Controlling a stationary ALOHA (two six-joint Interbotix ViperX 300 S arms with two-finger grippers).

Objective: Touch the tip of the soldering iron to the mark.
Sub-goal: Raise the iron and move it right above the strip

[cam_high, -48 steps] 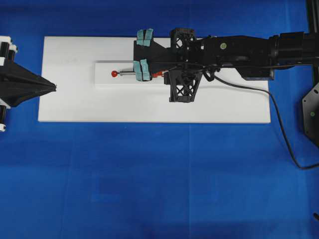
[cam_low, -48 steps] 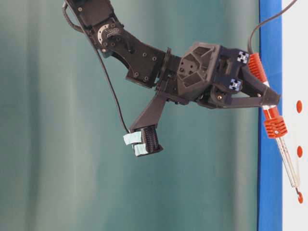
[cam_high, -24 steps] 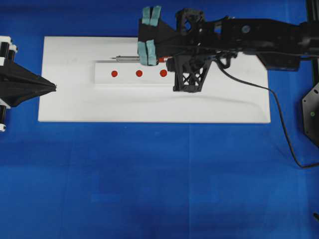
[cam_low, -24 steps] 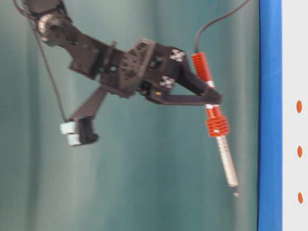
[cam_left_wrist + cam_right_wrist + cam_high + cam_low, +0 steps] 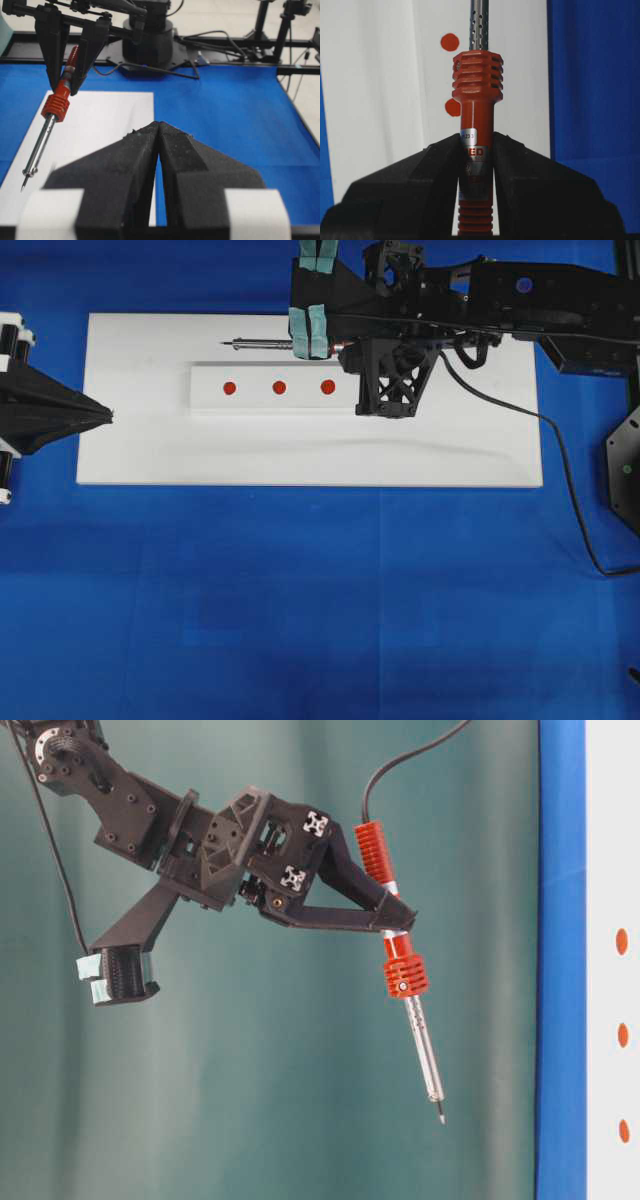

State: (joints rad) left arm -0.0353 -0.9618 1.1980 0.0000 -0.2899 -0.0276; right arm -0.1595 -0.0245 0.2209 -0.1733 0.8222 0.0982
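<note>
My right gripper [image 5: 476, 142] is shut on the red-orange handle of the soldering iron [image 5: 476, 100]. Seen from overhead, the soldering iron [image 5: 262, 343] lies level over the back of the white board [image 5: 450, 440], tip pointing left, held by the right gripper [image 5: 340, 346]. A raised white strip [image 5: 205, 400] carries three red marks; the left mark [image 5: 229, 388] sits below the tip. At table level the soldering iron [image 5: 420, 1040] hangs well clear of the board surface. My left gripper [image 5: 108, 416] rests shut and empty at the board's left edge, also seen as left gripper [image 5: 158, 125].
The iron's black cord [image 5: 560, 460] trails off the board's right side across the blue table cover [image 5: 300, 620]. A black arm base [image 5: 147, 45] and cables stand at the far side in the left wrist view.
A second ago the iron's tip sat on the left mark. My right gripper has since lifted the iron off it, almost straight up.
</note>
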